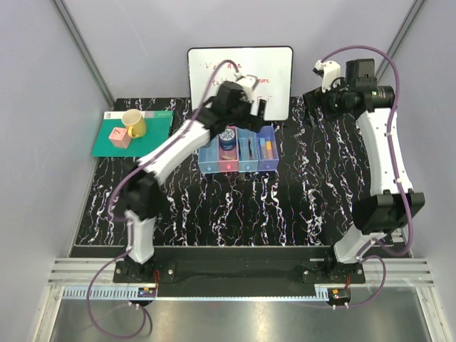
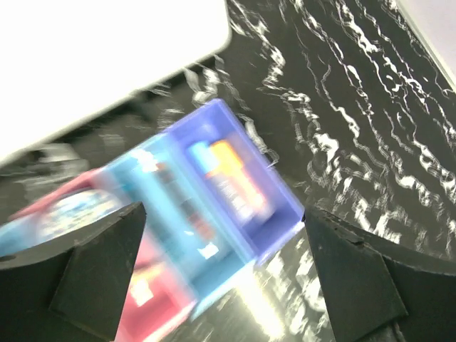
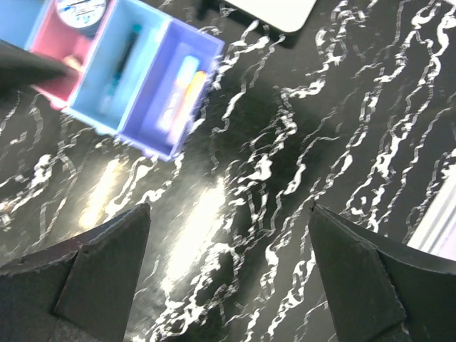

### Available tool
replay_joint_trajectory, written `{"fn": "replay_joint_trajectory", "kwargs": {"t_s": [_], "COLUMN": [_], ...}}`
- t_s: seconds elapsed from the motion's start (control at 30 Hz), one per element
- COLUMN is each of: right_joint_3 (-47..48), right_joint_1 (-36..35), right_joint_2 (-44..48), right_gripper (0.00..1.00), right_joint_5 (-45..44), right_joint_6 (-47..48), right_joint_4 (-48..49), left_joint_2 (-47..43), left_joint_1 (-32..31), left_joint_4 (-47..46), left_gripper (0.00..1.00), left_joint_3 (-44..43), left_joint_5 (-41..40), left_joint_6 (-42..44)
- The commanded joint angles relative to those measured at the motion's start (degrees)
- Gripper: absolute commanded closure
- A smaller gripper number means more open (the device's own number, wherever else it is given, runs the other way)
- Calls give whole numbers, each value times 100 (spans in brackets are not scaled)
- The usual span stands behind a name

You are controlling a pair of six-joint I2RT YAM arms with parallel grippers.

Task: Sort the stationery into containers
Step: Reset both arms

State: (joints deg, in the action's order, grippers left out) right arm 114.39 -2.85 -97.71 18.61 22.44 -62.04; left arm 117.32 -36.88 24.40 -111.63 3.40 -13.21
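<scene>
Table [image 1: 299,199]: black with white marbling; it carries everything below.
Whiteboard [image 1: 278,68]: upright at the back edge, with faint red writing.
Left arm [image 1: 178,146]: reaches diagonally to the back centre, and its forearm hides part of the leftmost bin.
Right arm [image 1: 385,157]: raised over the back right of the table.
Green mat [image 1: 158,128]: back left, well apart from the bins.
Containers [image 1: 247,169]: four joined bins in a row, blue, pink, blue, purple, just in front of the whiteboard.
Left gripper [image 2: 224,212]: fingers spread wide and empty, above the bins.
Right gripper [image 3: 229,210]: fingers spread wide and empty, over bare table to the right of the bins.
Yellow cup [image 1: 134,122]: on the mat.
Pink cube [image 1: 118,135]: on the mat, just beside the cup.
Blue disc [image 1: 228,137]: in the pink bin.
Markers [image 3: 187,92]: one orange and one light blue, side by side in the purple bin.
Dark pen [image 3: 121,53]: lies lengthwise in the second blue bin.
</scene>
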Motion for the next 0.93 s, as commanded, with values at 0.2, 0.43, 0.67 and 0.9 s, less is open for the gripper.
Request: {"fn": "replay_joint_trajectory", "kwargs": {"t_s": [0.2,0.43,0.67,0.9], "right_joint_3": [-979,-1884,-2219,-2201], "right_joint_1": [-31,-40,-40,-49], "right_joint_2": [1236,2009,2625,2740], "right_gripper": [0,0,0,0], "right_joint_5": [-445,-104,257,134], "right_joint_6": [-1002,-793,-864,-917], "right_joint_4": [149,15,254,271], "left_joint_2": [-4373,-6727,-7074,-7003], "left_joint_1": [375,981,981,981], "left_joint_4": [1540,1734,1805,1813], "left_gripper": [1,1,1,1], "left_joint_3": [2530,4657,4879,4765], "left_joint_5": [-2254,-2415,-2265,-2229], "left_joint_6": [2060,2094,2060,2051]}}
